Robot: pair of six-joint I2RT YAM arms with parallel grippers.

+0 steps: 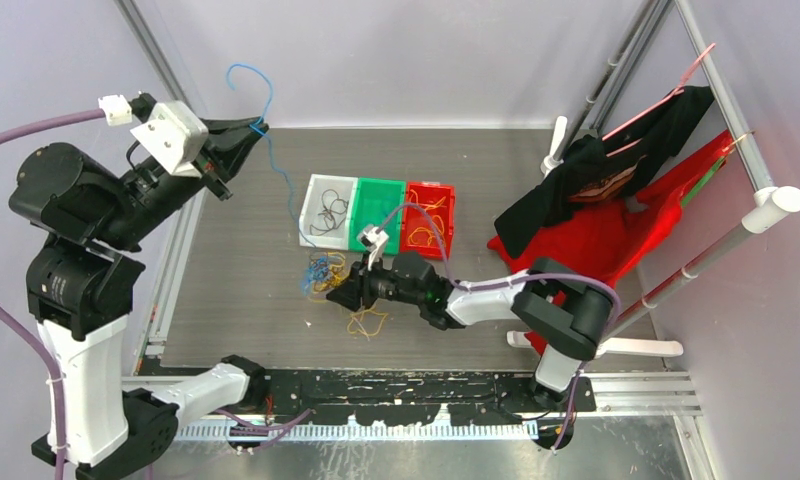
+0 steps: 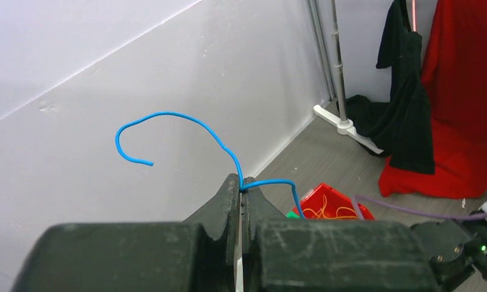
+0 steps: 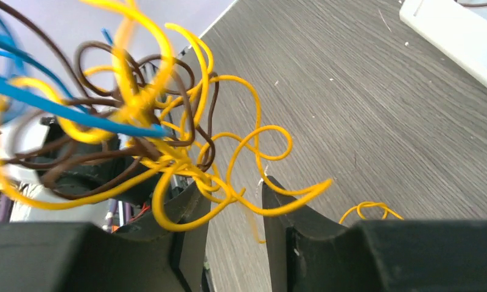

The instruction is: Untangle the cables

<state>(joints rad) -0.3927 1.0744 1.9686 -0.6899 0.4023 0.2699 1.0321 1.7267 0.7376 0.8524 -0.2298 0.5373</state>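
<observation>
Over the grey desk point(image 1: 226, 320) in its pale-walled cell, the knot of cables point(image 3: 145, 103) sits right at the right jaws, which stand part open with yellow loops lying loosely through their gap, clamping nothing. The left jaws, high and well away from the knot, are pinched shut on one blue cable point(image 2: 171, 113) at their very tips. We fear that this strand, if pulled, drags the unanchored knot along or slips from so slight a hold.

Left hand point(image 2: 241, 181) raised high, pinched shut; right hand point(image 3: 231, 182) low, reaching forward, jaws apart.
</observation>
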